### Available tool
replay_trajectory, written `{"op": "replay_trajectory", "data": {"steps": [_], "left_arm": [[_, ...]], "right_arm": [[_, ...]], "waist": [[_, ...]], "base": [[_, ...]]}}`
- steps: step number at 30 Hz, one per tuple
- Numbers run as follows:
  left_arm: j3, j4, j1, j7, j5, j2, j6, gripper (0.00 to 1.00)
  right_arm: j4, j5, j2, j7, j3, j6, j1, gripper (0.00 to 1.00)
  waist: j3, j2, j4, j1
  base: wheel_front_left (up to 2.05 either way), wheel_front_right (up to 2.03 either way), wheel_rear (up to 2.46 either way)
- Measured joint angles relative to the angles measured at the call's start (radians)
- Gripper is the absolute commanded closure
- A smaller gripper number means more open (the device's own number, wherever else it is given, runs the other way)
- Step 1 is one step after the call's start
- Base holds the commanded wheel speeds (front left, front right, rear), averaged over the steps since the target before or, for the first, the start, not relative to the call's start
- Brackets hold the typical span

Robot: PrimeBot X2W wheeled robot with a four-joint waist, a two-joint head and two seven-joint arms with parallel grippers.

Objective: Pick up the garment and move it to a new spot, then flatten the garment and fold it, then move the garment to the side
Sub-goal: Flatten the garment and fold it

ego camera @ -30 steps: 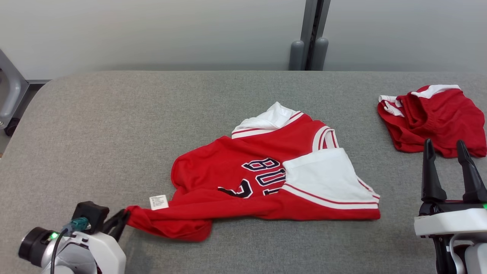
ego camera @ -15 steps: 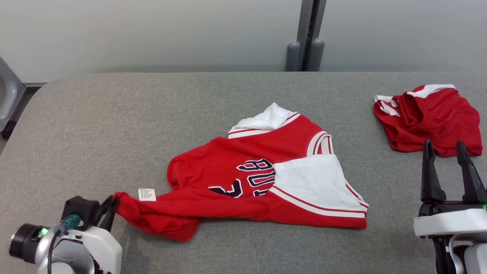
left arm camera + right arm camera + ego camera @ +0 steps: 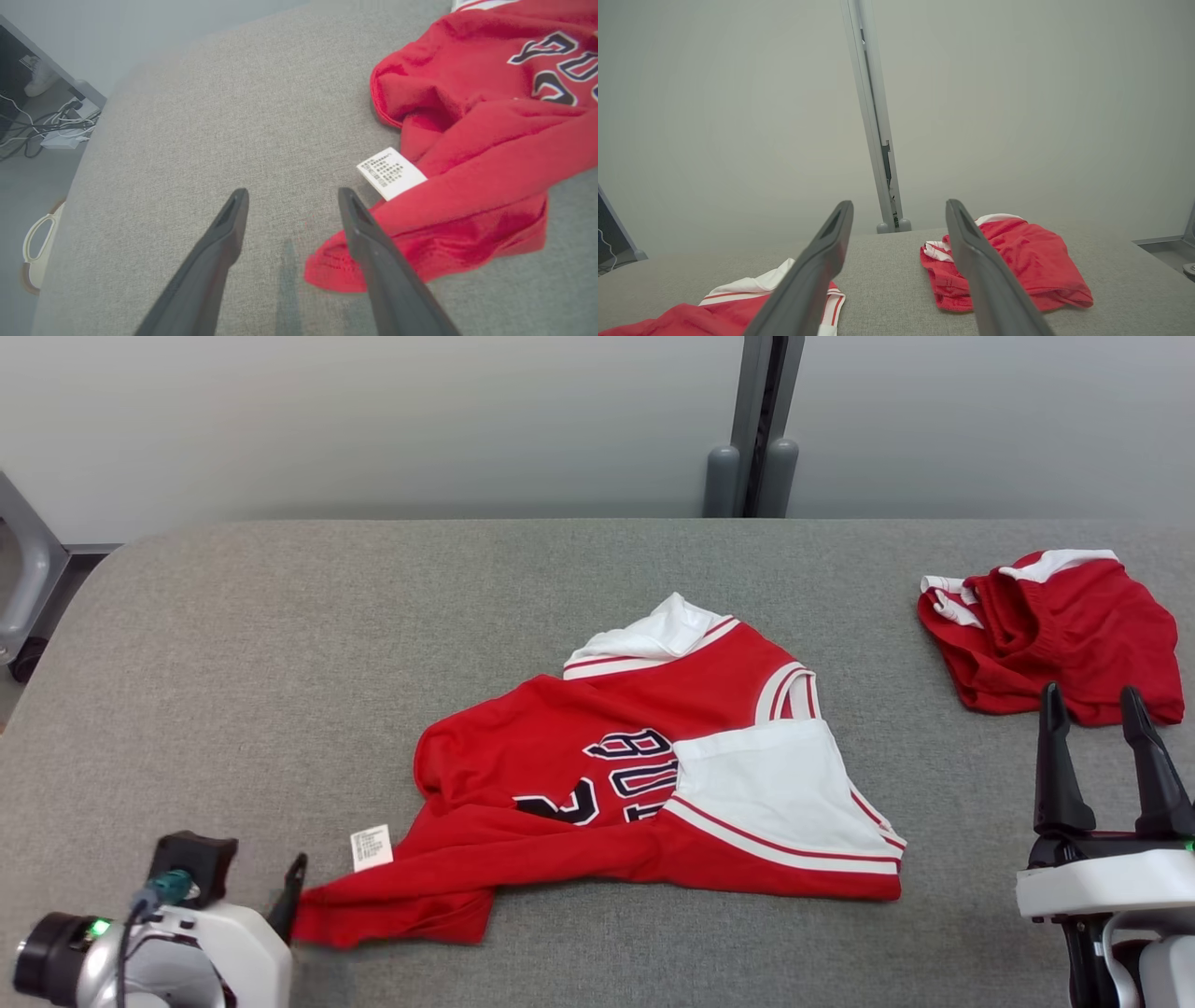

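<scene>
The left gripper (image 3: 293, 193) has just let go: a moment ago its fingers pinched the stretched-out corner of the red jersey (image 3: 653, 775), and now they stand wide apart and empty. That corner lies slumped on the grey table (image 3: 280, 663) just beside one finger, the white care label (image 3: 391, 172) just past its tip. The rest of the jersey lies crumpled ahead, well apart from the open, empty right gripper (image 3: 1092, 693), so the relocation looks finished and flattening comes next.
</scene>
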Motion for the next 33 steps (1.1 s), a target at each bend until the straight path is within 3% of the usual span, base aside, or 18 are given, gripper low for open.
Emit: {"op": "replay_trajectory", "data": {"steps": [10, 14, 25, 33], "left_arm": [[0.116, -0.109, 0.068, -0.098, -0.069, 0.041, 0.081, 0.0], [0.174, -0.152, 0.107, -0.199, -0.103, -0.001, 0.114, 0.0], [0.289, -0.158, 0.169, -0.319, -0.097, -0.132, 0.126, 0.0], [0.421, -0.149, 0.245, -0.324, 0.022, -0.272, 0.061, 0.0]], "right_arm": [[-0.001, -0.001, 0.002, 0.0, -0.002, 0.0, 0.009, 0.0], [0.0, 0.0, 0.001, 0.0, 0.007, 0.0, 0.01, 0.0], [0.013, 0.007, -0.002, 0.0, 0.051, 0.0, 0.016, 0.0], [0.034, 0.025, 0.002, 0.0, 0.107, 0.0, 0.036, 0.0]], "waist": [[-0.005, 0.0, 0.006, 0.0], [-0.005, 0.0, 0.008, 0.0], [-0.008, 0.0, 0.005, 0.0], [-0.021, 0.0, 0.001, 0.0]], "base": [[0.0, 0.0, 0.0], [0.0, 0.0, 0.0], [0.0, 0.0, 0.0], [0.0, 0.0, 0.0]]}}
